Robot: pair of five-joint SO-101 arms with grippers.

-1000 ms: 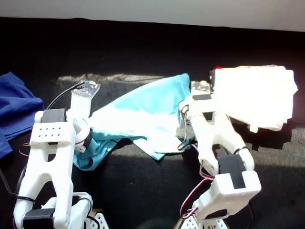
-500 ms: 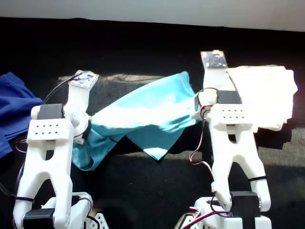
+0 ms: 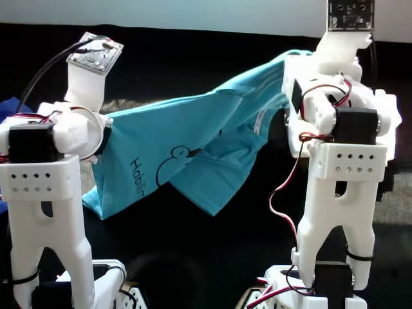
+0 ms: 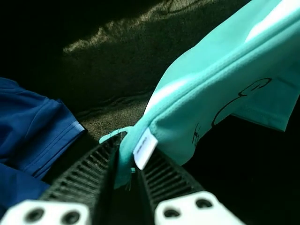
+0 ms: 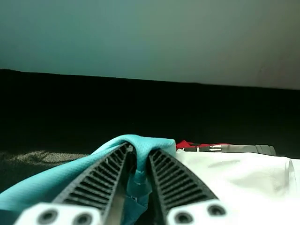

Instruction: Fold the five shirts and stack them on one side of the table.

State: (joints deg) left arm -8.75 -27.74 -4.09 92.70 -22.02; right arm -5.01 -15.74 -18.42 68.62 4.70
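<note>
The teal shirt (image 3: pixel 193 148) hangs stretched between the two raised arms above the black bench (image 3: pixel 187 64). The left claw (image 4: pixel 126 161) is clamped on one edge and the right claw (image 5: pixel 139 171) on the opposite edge. A blue shirt (image 4: pixel 33 126) lies near the left arm, and a folded white shirt (image 5: pixel 234 173) lies past the right claw.

A table (image 3: pixel 193 58) covered in black, slightly fuzzy cloth stretches back to a plain pale wall (image 3: pixel 193 13) that runs along its far edge. Strong light falls across the tabletop in a bright, uneven patch (image 4: pixel 117 40), leaving the cloth around it deep in shadow.
</note>
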